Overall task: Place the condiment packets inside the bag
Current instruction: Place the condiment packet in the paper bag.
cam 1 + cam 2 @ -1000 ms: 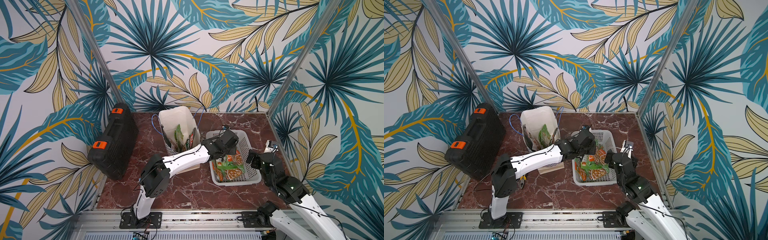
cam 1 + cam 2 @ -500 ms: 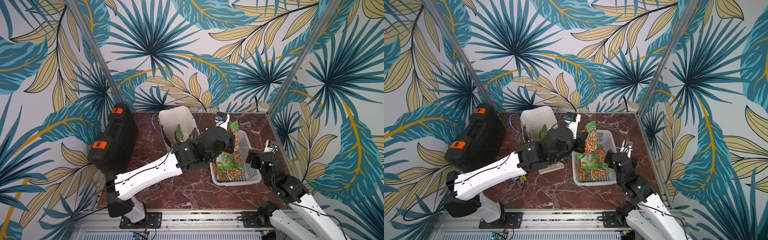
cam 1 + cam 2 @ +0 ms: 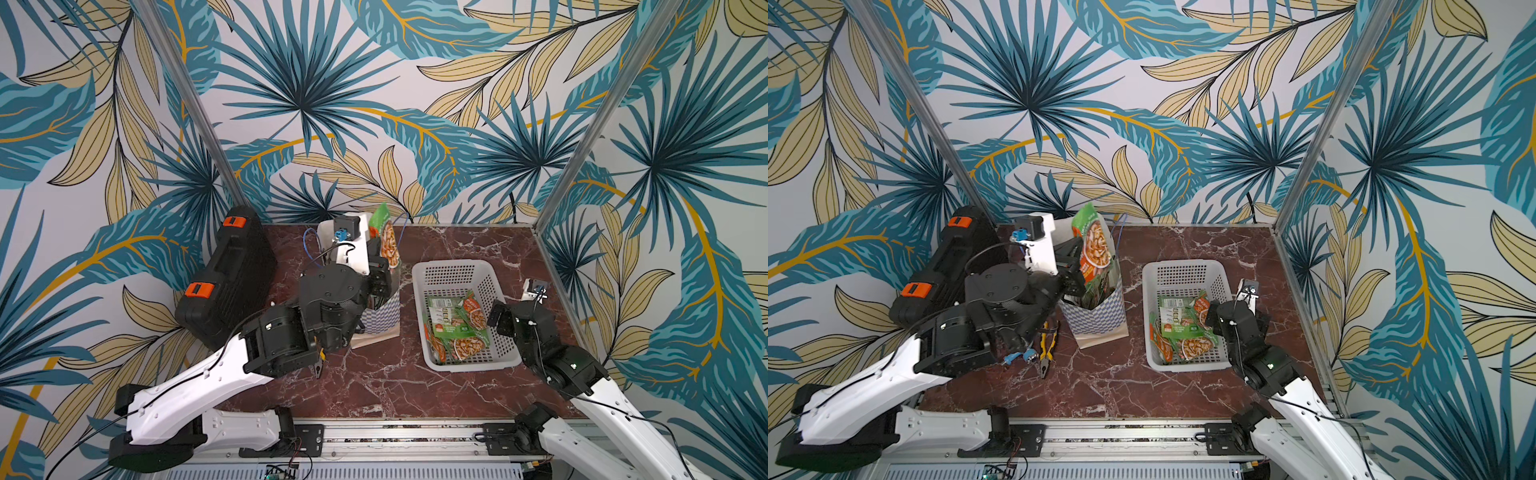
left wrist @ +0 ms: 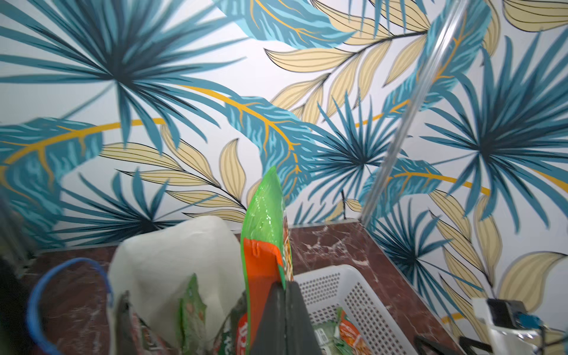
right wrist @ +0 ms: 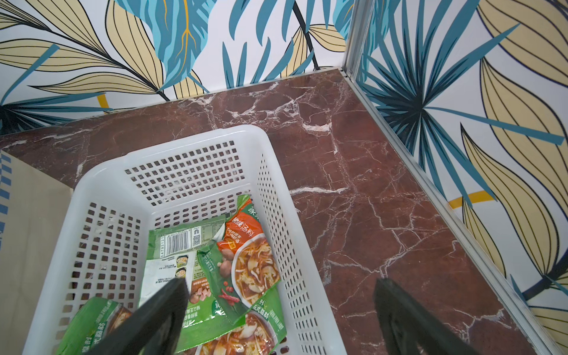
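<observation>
Within basket [image 3: 453, 264] and bag [image 3: 383, 321] — condiment packets [image 3: 451, 329]

The mouth of the bag [image 3: 1100, 307] is crowded — upright packets [image 4: 190, 307] fill it and the left gripper [image 4: 285, 295], clamped on another packet [image 4: 264, 233], hangs right over it — yet the basket [image 3: 1183, 266] beside it stands open from above, with bare marble tabletop [image 3: 1133, 386] in front and the bag blocking the left.
</observation>
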